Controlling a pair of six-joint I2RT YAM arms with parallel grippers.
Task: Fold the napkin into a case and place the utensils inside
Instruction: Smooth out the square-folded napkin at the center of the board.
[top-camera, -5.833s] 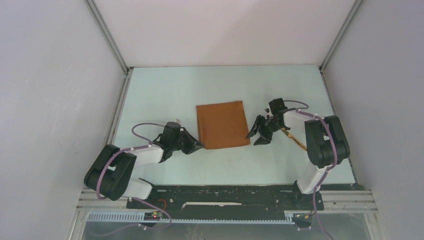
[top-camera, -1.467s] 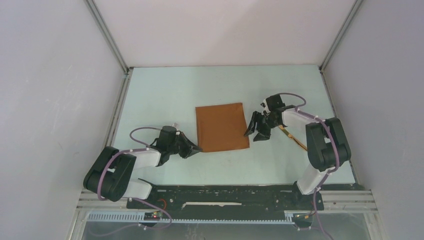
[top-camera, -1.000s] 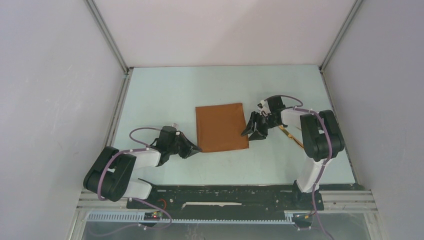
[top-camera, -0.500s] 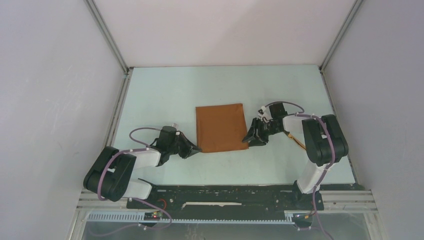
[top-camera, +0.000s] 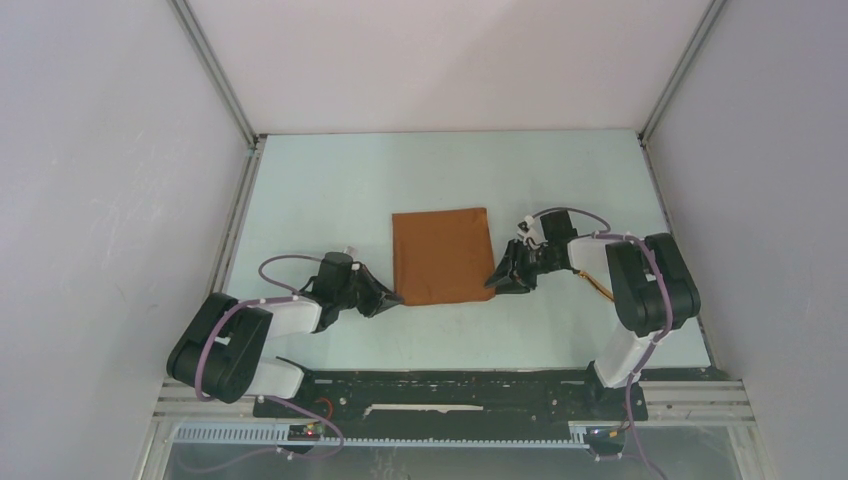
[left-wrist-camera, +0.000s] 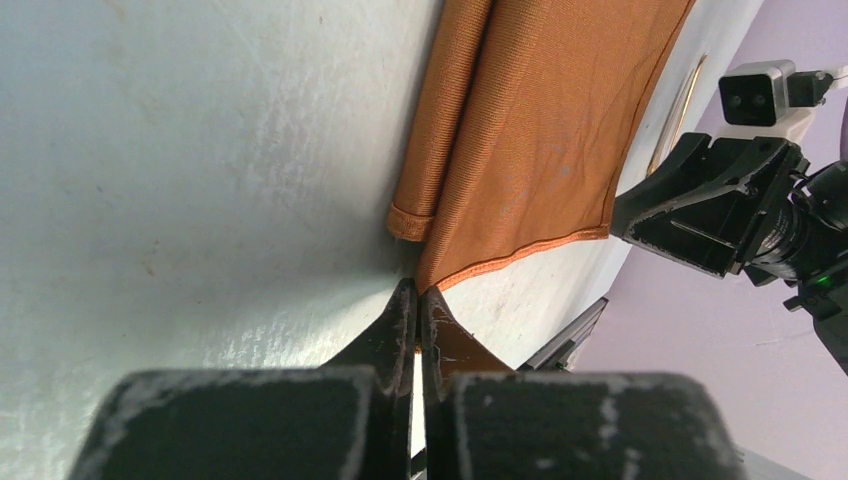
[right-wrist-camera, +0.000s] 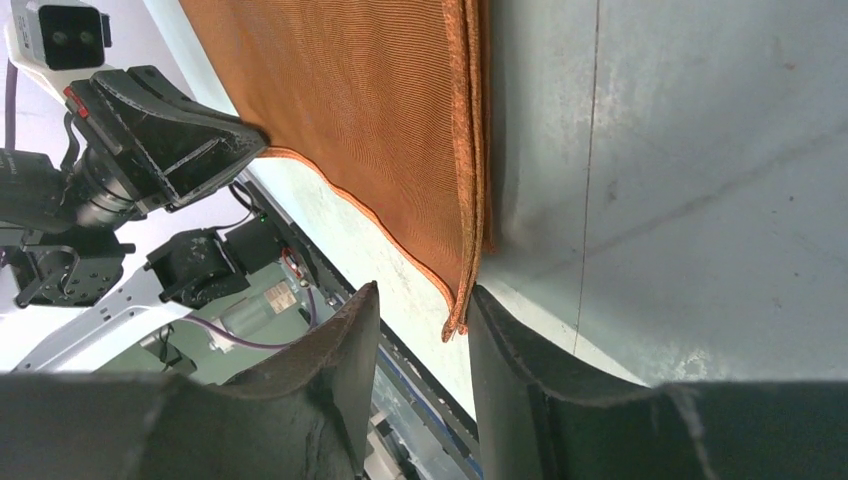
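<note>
Napkin (top-camera: 441, 255) lies flat near the middle of the pale table (top-camera: 330, 180) in the overhead view, a rust-orange rectangle with one arm on either side. The left claw (top-camera: 395, 297) sits low at its near left corner and the right claw (top-camera: 493, 283) at its near right corner. The utensils (top-camera: 600, 288) show as a thin gold streak on the table to the right, well apart from the cloth and mostly hidden behind the right arm, so the separate pieces cannot be told.

From the left wrist, the napkin (left-wrist-camera: 540, 140) shows as layered, with a rolled fold along one side and a stitched hem on the near edge. The left claw (left-wrist-camera: 412, 295) has its fingers pressed together right where the corner of the top layer comes down. It looks to be pinching that corner, though the contact is too fine to be sure. A gold sliver of the utensils (left-wrist-camera: 688, 92) lies beyond the cloth, above the right claw (left-wrist-camera: 700, 200).

From the right wrist, the right claw (right-wrist-camera: 422, 300) is spread, one finger on either side of the napkin's (right-wrist-camera: 370, 100) hemmed corner, with nothing clamped. The stacked cloth edges run along the table (right-wrist-camera: 700, 150). The left claw (right-wrist-camera: 170, 140) is at the opposite corner.
</note>
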